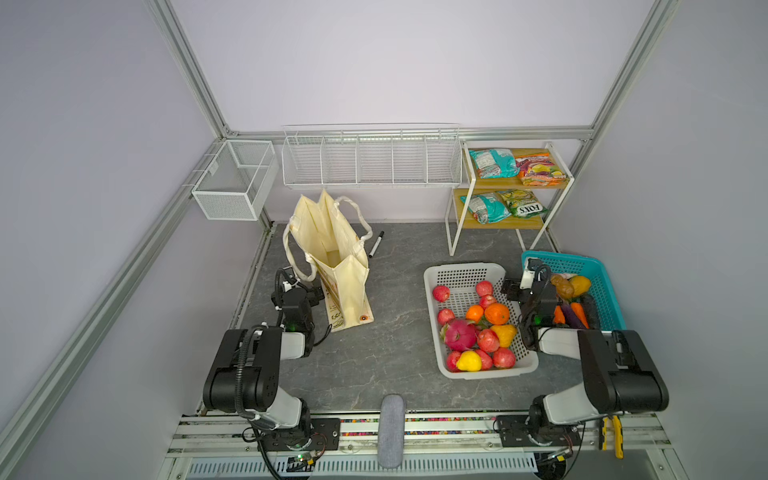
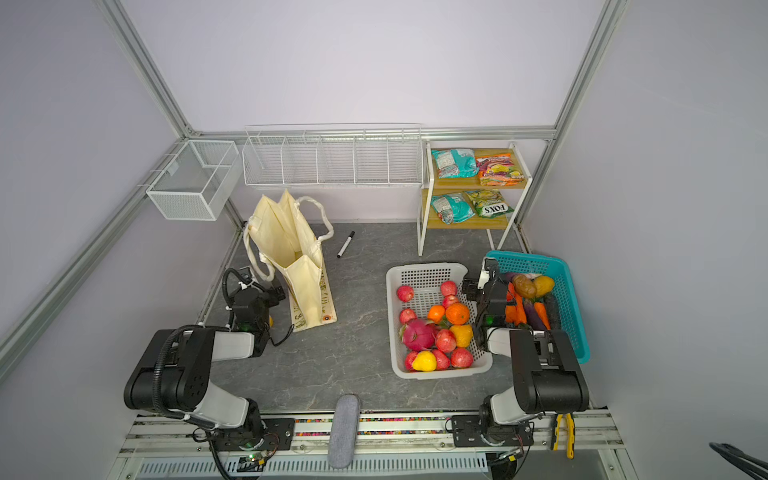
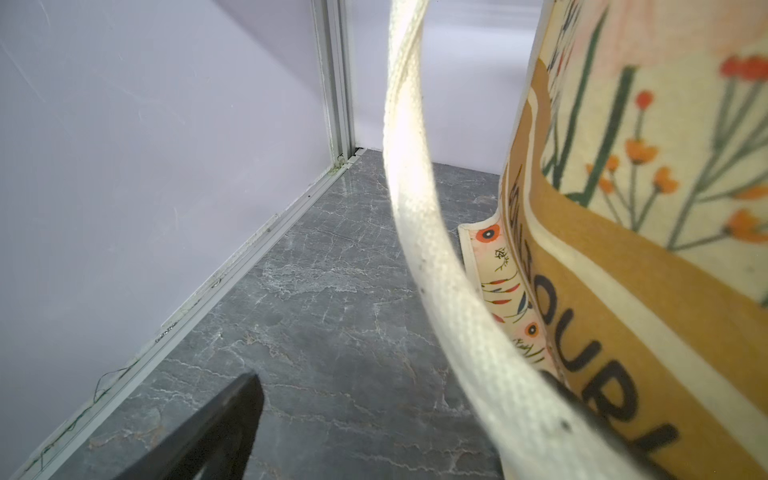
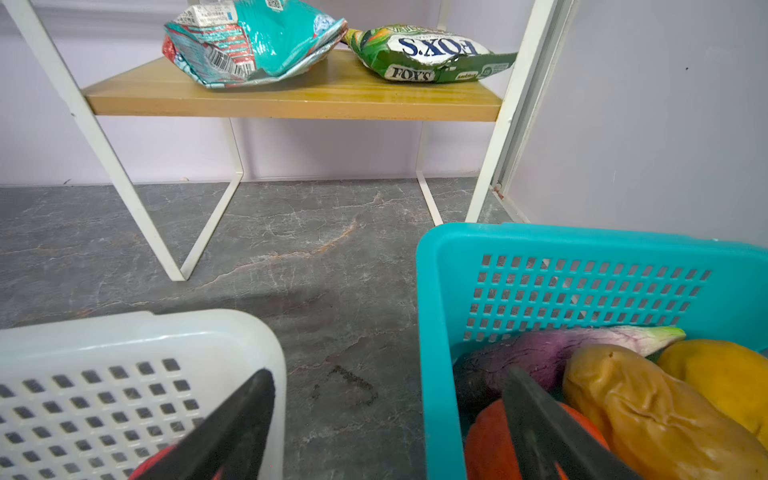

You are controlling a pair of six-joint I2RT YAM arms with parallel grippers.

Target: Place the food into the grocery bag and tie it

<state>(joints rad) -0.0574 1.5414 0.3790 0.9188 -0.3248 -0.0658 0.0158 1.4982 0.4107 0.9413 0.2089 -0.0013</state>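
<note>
1. The left gripper (image 3: 403,384) is hanging wide open beside the upright grocery bag (image 1: 332,257), rope handle (image 3: 419,232) drooping between its jaws; a careless tug could tip the bag.
2. The right gripper (image 4: 390,374) is gaping empty, straddling the white basket (image 1: 461,269) and teal basket (image 4: 582,249); dropping here risks striking a rim.
3. The food (image 1: 496,313) is sitting well apart from the bag; round pieces may slip mid-carry.

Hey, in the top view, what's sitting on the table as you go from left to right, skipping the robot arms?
bag → marker → white basket → teal basket
</note>
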